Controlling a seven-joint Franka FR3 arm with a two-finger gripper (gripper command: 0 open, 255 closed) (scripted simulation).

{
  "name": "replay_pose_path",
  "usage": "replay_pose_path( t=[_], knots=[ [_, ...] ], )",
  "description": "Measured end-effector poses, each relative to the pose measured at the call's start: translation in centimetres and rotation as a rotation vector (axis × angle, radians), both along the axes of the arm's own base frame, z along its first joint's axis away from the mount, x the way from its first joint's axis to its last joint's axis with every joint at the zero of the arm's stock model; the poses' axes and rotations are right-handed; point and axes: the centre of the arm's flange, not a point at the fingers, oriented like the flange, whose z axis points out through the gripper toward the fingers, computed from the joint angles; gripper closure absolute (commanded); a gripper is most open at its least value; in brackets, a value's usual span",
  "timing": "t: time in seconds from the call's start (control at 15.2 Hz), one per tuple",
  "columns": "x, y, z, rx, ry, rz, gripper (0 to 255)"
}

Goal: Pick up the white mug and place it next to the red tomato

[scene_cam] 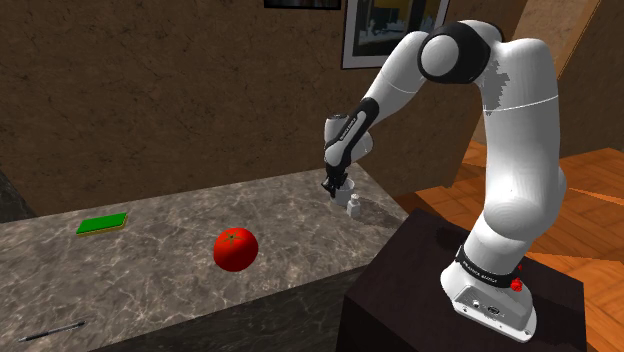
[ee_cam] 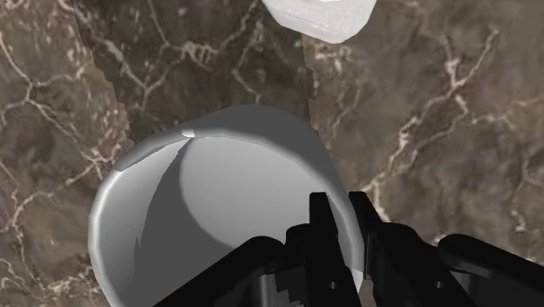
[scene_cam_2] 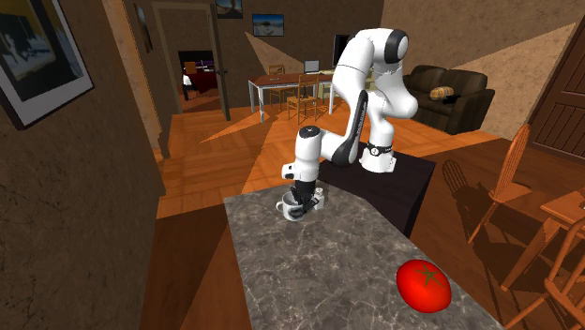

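Observation:
The white mug (scene_cam: pixel 344 198) stands on the dark marble counter (scene_cam: pixel 170 230) near its end by the stand. My gripper (scene_cam: pixel 338 188) comes down on it from above. In the wrist view the mug (ee_cam: pixel 209 201) shows its open mouth, and my gripper (ee_cam: pixel 342 218) has its two fingers close together over the mug's rim wall, one inside and one outside, clasping it. The red tomato (scene_cam: pixel 235 249) lies toward the shoulder view's left of the mug, well apart from it. In the second exterior view the mug (scene_cam_2: pixel 292 208) sits under my gripper (scene_cam_2: pixel 302 199), with the tomato (scene_cam_2: pixel 423 286) at the counter's near right.
A small white object (scene_cam: pixel 354 208) stands right beside the mug (ee_cam: pixel 318 17). A flat green item (scene_cam: pixel 102 223) lies at the counter's far left, and a pen (scene_cam: pixel 50 330) near its front edge. The black stand (scene_cam: pixel 430 290) adjoins the counter. Wooden chairs (scene_cam_2: pixel 506 178) stand beyond.

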Motion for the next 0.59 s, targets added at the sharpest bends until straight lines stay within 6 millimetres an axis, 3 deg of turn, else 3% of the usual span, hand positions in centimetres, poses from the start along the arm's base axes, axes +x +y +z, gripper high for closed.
replay_pose_path(
  t=[0.59],
  knots=[
    [0.1,0.0,4.3,0.000,0.000,0.000,255]
  ],
)
